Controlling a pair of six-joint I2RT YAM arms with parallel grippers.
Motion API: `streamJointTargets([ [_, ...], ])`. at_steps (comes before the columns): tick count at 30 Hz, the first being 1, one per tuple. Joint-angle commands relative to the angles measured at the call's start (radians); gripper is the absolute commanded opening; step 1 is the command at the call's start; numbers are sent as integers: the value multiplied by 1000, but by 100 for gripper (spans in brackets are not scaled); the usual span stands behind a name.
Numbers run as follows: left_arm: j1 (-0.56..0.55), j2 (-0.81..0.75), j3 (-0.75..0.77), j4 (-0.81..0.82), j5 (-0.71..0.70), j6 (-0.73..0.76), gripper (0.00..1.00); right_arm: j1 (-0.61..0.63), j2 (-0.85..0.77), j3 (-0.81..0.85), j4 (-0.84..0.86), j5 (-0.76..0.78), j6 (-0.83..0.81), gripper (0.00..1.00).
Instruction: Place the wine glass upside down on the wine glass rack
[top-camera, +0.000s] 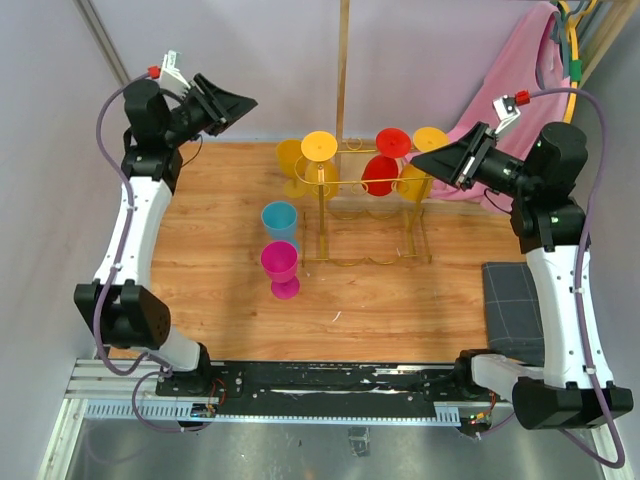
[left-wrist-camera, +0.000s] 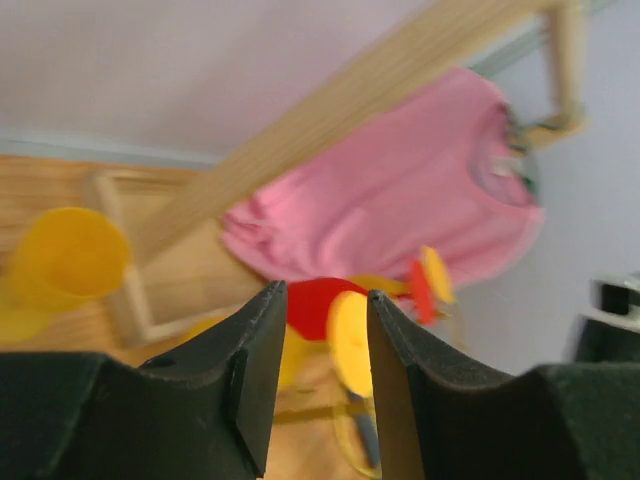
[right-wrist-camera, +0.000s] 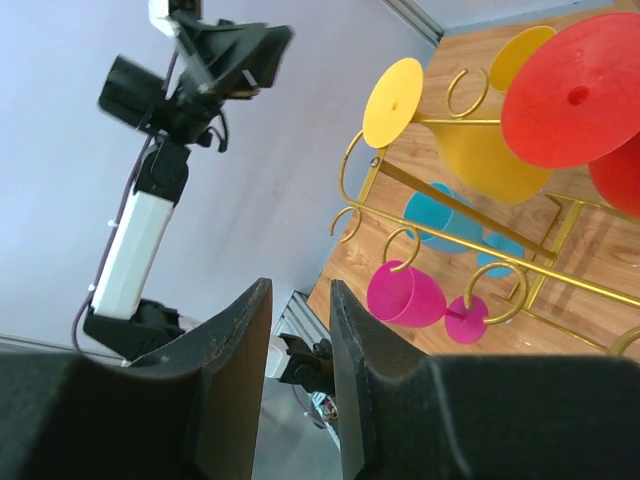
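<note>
The gold wire rack (top-camera: 372, 222) stands mid-table. Yellow (top-camera: 318, 150) and red (top-camera: 381, 174) goblets hang upside down on its top rails. A blue goblet (top-camera: 280, 220) and a magenta goblet (top-camera: 280, 264) stand upright on the table, left of the rack. My left gripper (top-camera: 243, 100) is raised at the far left, open and empty, apart from every glass. My right gripper (top-camera: 420, 160) hovers by the rack's far right corner, its jaws a little apart with nothing between them. The right wrist view shows the rack (right-wrist-camera: 450, 185), the magenta goblet (right-wrist-camera: 405, 295) and the blue goblet (right-wrist-camera: 440, 220).
A tall wooden pole (top-camera: 343, 70) rises behind the rack. A pink cloth (top-camera: 520, 80) hangs at the back right. A grey mat (top-camera: 512, 300) lies at the table's right edge. Another yellow goblet (top-camera: 290, 160) is at the rack's far left.
</note>
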Motion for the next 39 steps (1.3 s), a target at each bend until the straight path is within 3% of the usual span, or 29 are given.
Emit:
streamJointTargets([
  [1,-23,139,133,-480,-280,374,43,-16,-27,-39,92,-50,71,32],
  [7,-131,323,340,-671,-546,527,43,-16,-51,-53,84,-40,48,33],
  [11,-183,436,436,-743,-635,570,43,-16,-59,-66,83,-38,41,33],
  [17,-229,572,554,-799,-709,585,43,-17,-58,-75,83,-38,36,33],
  [27,-264,651,620,-811,-853,595,43,-17,-54,-70,83,-37,37,33],
  [39,-292,712,659,-785,-890,568,40,-17,-71,-76,65,-33,32,33],
])
